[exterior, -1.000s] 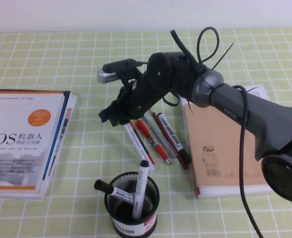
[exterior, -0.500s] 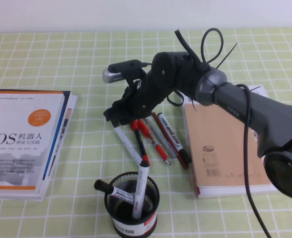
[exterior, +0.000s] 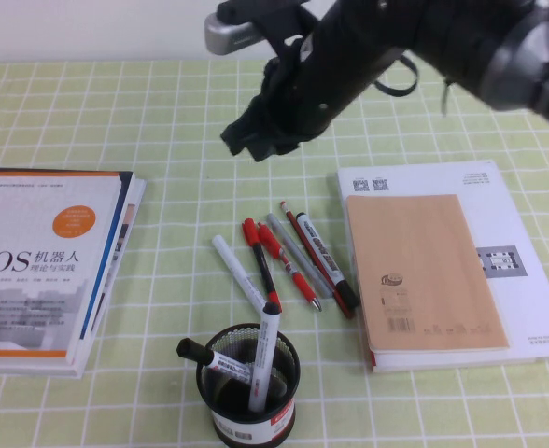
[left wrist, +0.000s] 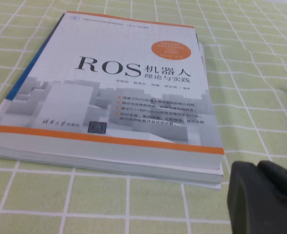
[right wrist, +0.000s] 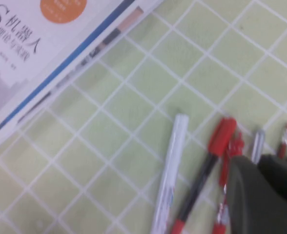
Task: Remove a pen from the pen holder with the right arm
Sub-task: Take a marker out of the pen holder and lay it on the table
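Observation:
The black mesh pen holder (exterior: 248, 383) stands near the table's front edge with two markers leaning in it, a white one (exterior: 265, 359) and a black-capped one (exterior: 209, 359). Behind it several pens lie loose on the cloth, among them a white pen (exterior: 240, 273) and a red-capped black pen (exterior: 261, 263). My right gripper (exterior: 248, 143) hangs high above and behind these pens, shut and empty. Its wrist view shows the white pen (right wrist: 170, 180) and the red-capped pen (right wrist: 208, 173) below the closed right gripper (right wrist: 257, 165). My left gripper (left wrist: 258, 168) rests low by the ROS book, fingers together.
A ROS book (exterior: 41, 261) lies at the left and fills most of the left wrist view (left wrist: 119, 87). A tan notebook (exterior: 424, 271) lies on a white book (exterior: 536, 280) at the right. A green checked cloth (exterior: 162, 112) covers the table.
The right arm has risen up and back from the loose pens. The white pen it held low over the cloth now lies on the table, and its jaws have closed again.

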### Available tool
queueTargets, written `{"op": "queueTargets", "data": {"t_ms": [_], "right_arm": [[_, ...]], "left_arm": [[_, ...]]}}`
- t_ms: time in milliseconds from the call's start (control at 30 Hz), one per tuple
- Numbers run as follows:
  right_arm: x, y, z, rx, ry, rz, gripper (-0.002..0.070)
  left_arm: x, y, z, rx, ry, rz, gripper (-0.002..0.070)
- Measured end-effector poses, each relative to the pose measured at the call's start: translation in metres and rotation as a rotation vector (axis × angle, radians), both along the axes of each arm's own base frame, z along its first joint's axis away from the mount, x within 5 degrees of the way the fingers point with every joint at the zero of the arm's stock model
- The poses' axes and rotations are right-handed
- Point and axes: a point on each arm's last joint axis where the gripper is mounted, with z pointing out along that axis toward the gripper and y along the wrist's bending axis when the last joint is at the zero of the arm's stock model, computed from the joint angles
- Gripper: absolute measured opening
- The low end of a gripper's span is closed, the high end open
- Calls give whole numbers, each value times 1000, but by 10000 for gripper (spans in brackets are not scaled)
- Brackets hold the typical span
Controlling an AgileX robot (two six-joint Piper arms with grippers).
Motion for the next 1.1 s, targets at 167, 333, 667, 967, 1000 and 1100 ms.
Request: {"op": "queueTargets", "data": {"t_ms": [167,333,667,967,1000,1100], "right_arm": [[-34,-28,11,19,-41,-27,-10],[-85,-68,17,87,-113,-80,-11],[-175,-135,15,139,-127,-134,-12],[-239,-181,-13,141,-107,-133,-12],[-245,-185,-18,129,-88,-129,-12],[-257,-195,-29,94,-78,-120,-12]], "left_arm": [[0,0,0,0,0,0,-8],[0,0,0,0,0,0,-8],[0,0,0,0,0,0,-8],[0,0,0,0,0,0,-8],[0,0,0,0,0,0,-8],[0,0,0,0,0,0,-8]]}}
